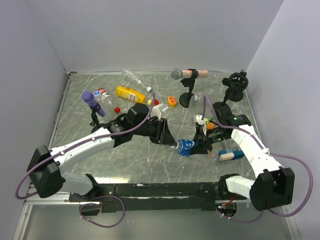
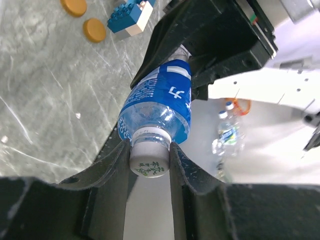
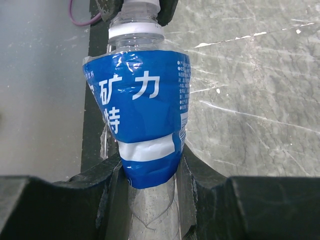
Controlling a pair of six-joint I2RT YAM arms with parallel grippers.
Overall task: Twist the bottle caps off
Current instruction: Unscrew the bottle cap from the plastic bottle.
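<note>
A blue-labelled bottle (image 1: 185, 146) is held between the two arms, over the middle of the tabletop (image 1: 125, 165); whether it touches the surface cannot be told; the left pincer (image 2: 148, 156) is clenched on its white cap (image 2: 148, 162), with a finger (image 2: 116, 161) pressed against each side of the cap; the right pincer (image 3: 147, 172) is clenched around the body at the lower edge of the label (image 3: 140, 100), which is seen crumpled in the right wrist view; a white ring (image 3: 136, 31) is seen on the neck just below the left pincer's grip; in the left wrist view, orange caps (image 2: 94, 30) are seen lying on the tabletop near a blue and white block (image 2: 131, 12); at the far left of the tabletop, a yellow bottle (image 1: 131, 93) and a clear bottle (image 1: 134, 77) are laid on their sides, with a red cap (image 1: 116, 108) on the end of the clear one; a purple microphone (image 1: 92, 102) is set close by; a grey microphone (image 1: 185, 74) is mounted at the back
</note>
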